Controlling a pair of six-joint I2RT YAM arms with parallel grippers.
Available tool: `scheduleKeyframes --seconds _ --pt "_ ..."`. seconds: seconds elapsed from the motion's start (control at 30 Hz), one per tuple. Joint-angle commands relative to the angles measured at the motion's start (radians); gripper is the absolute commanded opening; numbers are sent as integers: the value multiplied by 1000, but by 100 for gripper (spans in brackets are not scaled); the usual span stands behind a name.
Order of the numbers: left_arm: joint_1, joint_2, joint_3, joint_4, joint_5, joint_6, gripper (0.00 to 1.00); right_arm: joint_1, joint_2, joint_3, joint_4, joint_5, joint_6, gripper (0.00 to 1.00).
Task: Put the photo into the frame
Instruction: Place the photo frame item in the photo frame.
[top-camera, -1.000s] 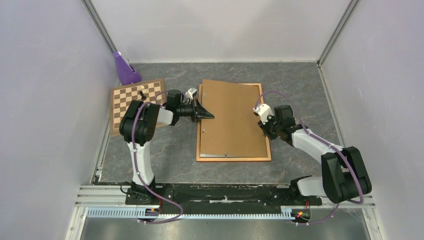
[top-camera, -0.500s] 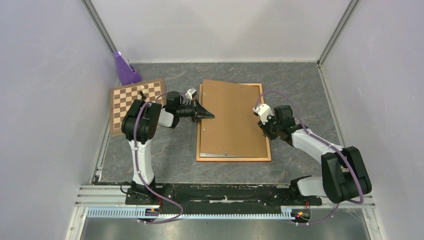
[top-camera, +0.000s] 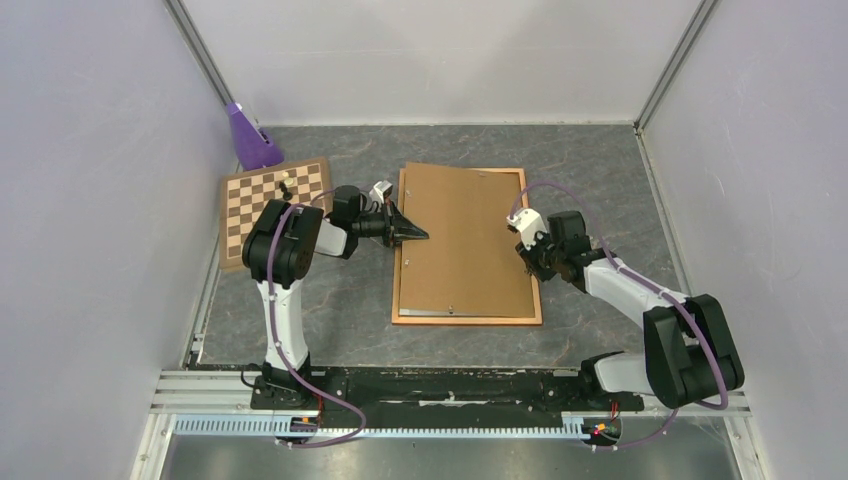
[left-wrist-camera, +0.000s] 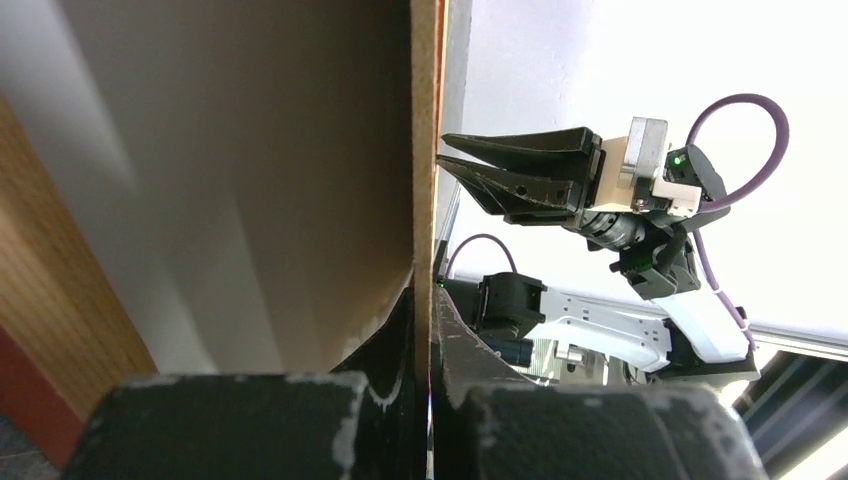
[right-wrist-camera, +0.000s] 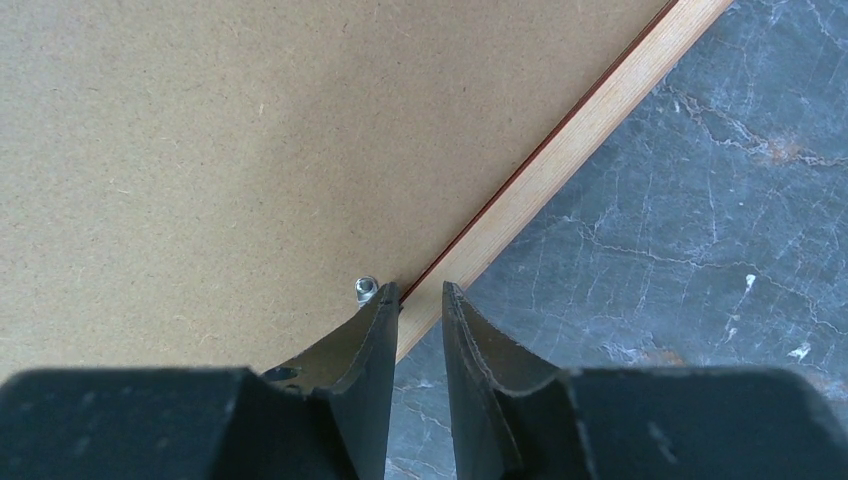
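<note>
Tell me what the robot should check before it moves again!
1. Left gripper shut on the backing panel's left edge: ok.
2. Right gripper at the frame's right rail, jaws slightly apart, gripping anything: cannot tell.
3. Backing panel sitting square in the frame: not ok, its far left corner rides crooked over the rail.
4. Photo lying flat underneath: cannot tell, the panel hides it.
</note>
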Motion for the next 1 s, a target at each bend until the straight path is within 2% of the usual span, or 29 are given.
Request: scheduleKeyframes --seconds 0.0,0.47,0.97 --pt "-15 -64 6 -2 -13 38 2 14 -24 -3 -63 -68 22 27" --pt "-13 -64 16 -35 -10 1 2 14 -43 -10 -76 -67 12 26" --pt "-13 -80 18 -116 -27 74 2 14 -80 -24 -103 -101 -8 26"
